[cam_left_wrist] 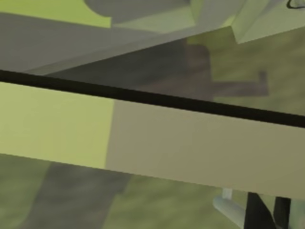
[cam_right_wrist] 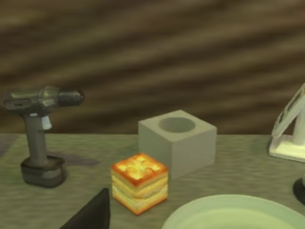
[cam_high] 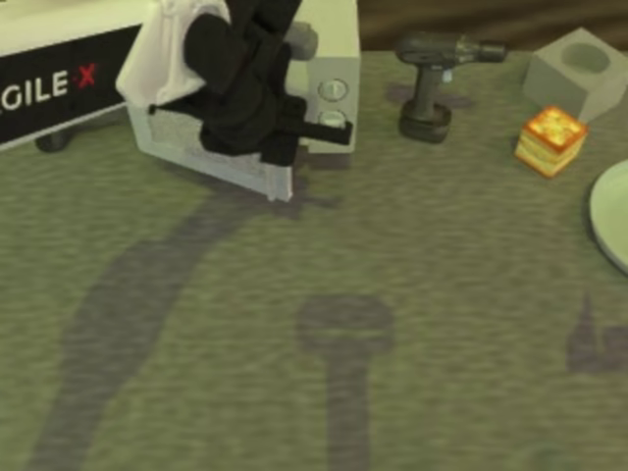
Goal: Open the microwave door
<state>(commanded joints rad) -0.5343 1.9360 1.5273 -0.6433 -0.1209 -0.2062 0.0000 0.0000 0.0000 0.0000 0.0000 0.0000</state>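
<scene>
The cream-white microwave (cam_high: 339,44) stands at the table's back left, its two silver knobs (cam_high: 334,104) facing forward. The microwave door (cam_high: 245,177) is swung partly out from the body, its free edge pointing toward the table's middle. My left gripper (cam_high: 283,157) reaches down over the door at that free edge. In the left wrist view the door's (cam_left_wrist: 190,143) edge crosses the frame, and my left gripper (cam_left_wrist: 269,214) is shut on the pale bar handle (cam_left_wrist: 228,206). My right gripper (cam_right_wrist: 95,212) is parked off the right side, open, with one dark finger showing.
A grey power drill (cam_high: 427,83) stands right of the microwave. Farther right are a grey cube with a round hole (cam_high: 577,71), an orange layered block (cam_high: 550,140) and a pale plate (cam_high: 613,221) at the right edge. The white AgileX-labelled part at the back left is my left arm.
</scene>
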